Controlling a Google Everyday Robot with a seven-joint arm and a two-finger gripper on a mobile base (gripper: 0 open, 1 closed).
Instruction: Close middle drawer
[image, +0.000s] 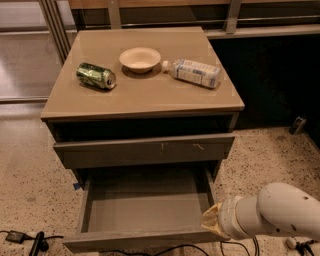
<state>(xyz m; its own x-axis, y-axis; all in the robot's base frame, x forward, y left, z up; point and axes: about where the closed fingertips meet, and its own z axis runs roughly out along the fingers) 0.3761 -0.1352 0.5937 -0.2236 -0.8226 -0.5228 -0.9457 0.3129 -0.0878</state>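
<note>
The middle drawer (145, 207) is pulled far out of the cabinet. Its shallow grey box interior is empty, and its plain front (135, 241) is near the bottom edge of the view. My white arm (275, 212) comes in from the lower right. My gripper (210, 224) is at the arm's tan-coloured end, right by the drawer's front right corner, and it is in plain view there.
Above the open drawer, a drawer front with small pale scratch marks (145, 150) stands slightly out. On the cabinet top (150, 92) lie a green can (95, 75), a pale bowl (140, 59) and a plastic bottle on its side (194, 73). Cables (30, 240) lie on the floor at lower left.
</note>
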